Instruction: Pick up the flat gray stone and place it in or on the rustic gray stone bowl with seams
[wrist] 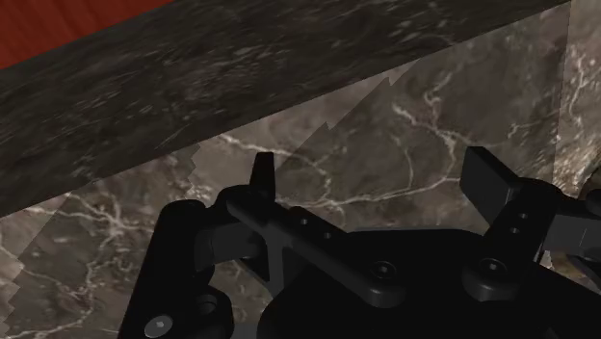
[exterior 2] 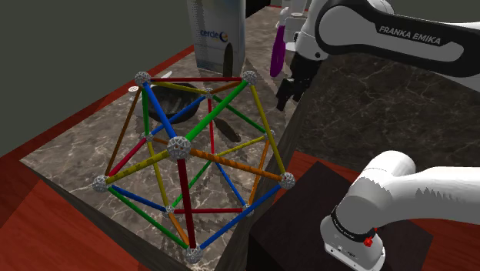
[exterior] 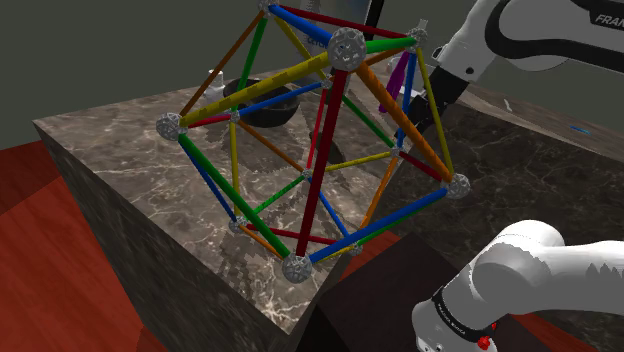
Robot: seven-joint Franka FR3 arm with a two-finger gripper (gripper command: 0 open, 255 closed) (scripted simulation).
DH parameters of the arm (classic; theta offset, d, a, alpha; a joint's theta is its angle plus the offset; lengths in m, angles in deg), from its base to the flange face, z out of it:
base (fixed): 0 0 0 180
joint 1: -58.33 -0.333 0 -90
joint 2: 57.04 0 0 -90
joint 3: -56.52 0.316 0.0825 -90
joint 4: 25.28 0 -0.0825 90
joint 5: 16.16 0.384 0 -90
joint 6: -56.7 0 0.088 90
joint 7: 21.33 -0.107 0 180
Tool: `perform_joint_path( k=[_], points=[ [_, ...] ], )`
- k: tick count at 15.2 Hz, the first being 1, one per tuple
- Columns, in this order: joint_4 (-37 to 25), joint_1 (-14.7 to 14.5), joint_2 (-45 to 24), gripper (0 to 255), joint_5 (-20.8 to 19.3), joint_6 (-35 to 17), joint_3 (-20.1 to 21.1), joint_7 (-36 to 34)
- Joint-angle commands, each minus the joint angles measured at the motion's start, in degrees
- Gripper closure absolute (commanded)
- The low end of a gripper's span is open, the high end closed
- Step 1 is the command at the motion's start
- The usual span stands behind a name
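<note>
The gripper (exterior 2: pixel 291 94) hangs near the desk's (exterior: pixel 130 170) edge, fingers (wrist: pixel 491 183) apart, empty; the bowl (exterior: pixel 265 108) seemingly sits within a rod frame (exterior: pixel 345 48).

Marble counter (exterior 2: pixel 81 150), brown-grey, veined. On it:
- rod-and-ball frame (exterior 2: pixel 178 146), many-coloured rods, grey ball joints, near corner
- dark bowl (exterior 2: pixel 165 104), seen through frame's far side
- white carton (exterior 2: pixel 217 35), upright, behind bowl
- purple bottle (exterior 2: pixel 277 50), far edge

Black gripper (exterior 2: pixel 289 97) above counter's right edge, pointing down, fingers apart. Dark stand (exterior 2: pixel 296 223). Red wood floor (exterior 2: pixel 46 231).
</note>
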Motion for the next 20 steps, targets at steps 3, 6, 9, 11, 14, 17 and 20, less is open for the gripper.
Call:
perform_joint_path(
  k=[3,6,9,11,14,17,20],
  points=[
    [-1.4,-0.6,-1.8,0,1.5,0.0,3.1,-4.0],
    [-4.3,-1.3,-5.1,0,3.5,0.0,7.6,-9.9],
    [-7.9,-1.7,-9.2,0,5.0,0.0,11.8,-15.8],
    [-10.7,-1.8,-12.3,0,5.7,0.0,14.6,-19.7],
    [-15.5,-1.9,-17.5,0,6.2,0.2,18.5,-25.7],
    [-19.6,-1.8,-21.9,0,6.1,0.4,21.5,-30.2],
    [-17.2,-2.0,-21.7,0,6.3,-1.9,21.8,-30.1]
  ],
)
